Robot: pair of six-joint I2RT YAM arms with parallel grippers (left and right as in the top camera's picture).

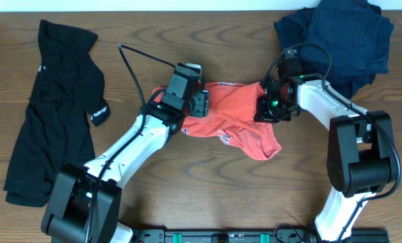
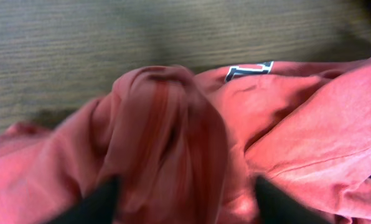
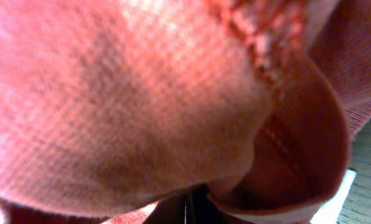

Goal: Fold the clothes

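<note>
The coral-red T-shirt [image 1: 231, 118] lies bunched in the middle of the table, with a strip of white and dark lettering [image 2: 251, 70] showing on it. My left gripper [image 1: 201, 102] is at its left end. In the left wrist view this gripper [image 2: 185, 202] is open, its dark fingers [image 2: 98, 202] wide apart on either side of a raised ridge of red cloth [image 2: 167, 137]. My right gripper [image 1: 263, 106] is at the shirt's right side. In the right wrist view its jaws [image 3: 188, 210] are pressed together under red cloth [image 3: 123, 99] that fills the view. A long black garment [image 1: 52, 115] lies flat at far left.
A heap of dark navy clothes [image 1: 342, 37] sits at the back right corner, just behind the right arm. Bare wooden table [image 1: 208, 182] lies in front of the shirt and between it and the black garment.
</note>
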